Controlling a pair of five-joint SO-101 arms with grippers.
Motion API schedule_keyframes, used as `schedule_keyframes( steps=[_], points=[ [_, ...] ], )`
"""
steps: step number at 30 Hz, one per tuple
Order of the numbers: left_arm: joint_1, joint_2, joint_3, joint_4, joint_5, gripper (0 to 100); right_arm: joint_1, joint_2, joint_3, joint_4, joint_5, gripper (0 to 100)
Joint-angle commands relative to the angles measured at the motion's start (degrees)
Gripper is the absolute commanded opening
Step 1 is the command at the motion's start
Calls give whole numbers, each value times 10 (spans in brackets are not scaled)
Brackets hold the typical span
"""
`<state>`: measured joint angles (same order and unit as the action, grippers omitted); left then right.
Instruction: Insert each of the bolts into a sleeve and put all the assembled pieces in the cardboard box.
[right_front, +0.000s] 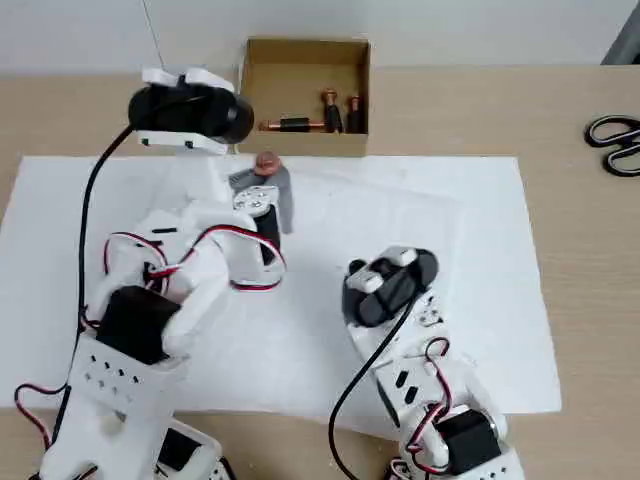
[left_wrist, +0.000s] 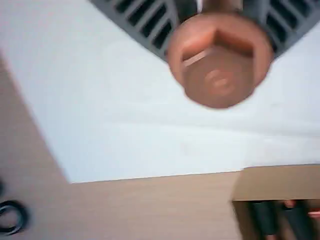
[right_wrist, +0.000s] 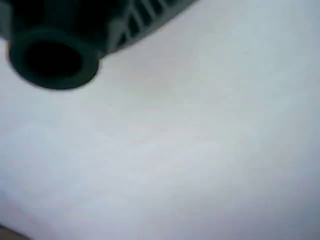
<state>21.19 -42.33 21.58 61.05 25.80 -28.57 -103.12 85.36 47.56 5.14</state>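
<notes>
My left gripper (right_front: 268, 183) is shut on a copper bolt (right_front: 267, 162), holding it just in front of the cardboard box (right_front: 250, 95). In the left wrist view the bolt's hexagonal head (left_wrist: 218, 60) faces the camera between the grey fingers (left_wrist: 142, 15). The box (left_wrist: 280, 182) holds several assembled bolt-and-sleeve pieces (right_front: 310, 118). My right gripper (right_wrist: 60, 25) is shut on a black sleeve (right_wrist: 50, 60) whose open end points at the camera, low above the white sheet. The right arm (right_front: 390, 282) stands over the sheet's front middle, apart from the left gripper.
A white paper sheet (right_front: 450, 250) covers most of the wooden table (right_front: 580, 300). Black scissors (right_front: 615, 142) lie on the bare wood at the far right, also seen as scissors (left_wrist: 11, 216) in the left wrist view. Red and black cables hang on both arms.
</notes>
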Motion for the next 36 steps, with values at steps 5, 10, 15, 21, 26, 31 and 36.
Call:
schedule_keyframes(
  steps=[5,10,15,21,26,31,36],
  points=[
    [40,-47,69,-137,18,6,-30,-8,23,-51,-33,4],
    [77,-88,132,-158,-24,6,-29,-8,23,-51,-73,4],
    [80,-113,183,-156,-48,6,-29,-8,23,-51,-73,4],
    [84,-124,210,-156,-48,6,-30,-8,23,-51,-73,4],
    [112,-123,211,-157,-48,6,-30,-8,23,-51,-73,4],
    [114,-121,212,-158,-48,6,-30,-8,23,-51,-73,4],
    [114,-124,243,-185,-48,6,-37,-8,23,-51,-73,4]
  ],
)
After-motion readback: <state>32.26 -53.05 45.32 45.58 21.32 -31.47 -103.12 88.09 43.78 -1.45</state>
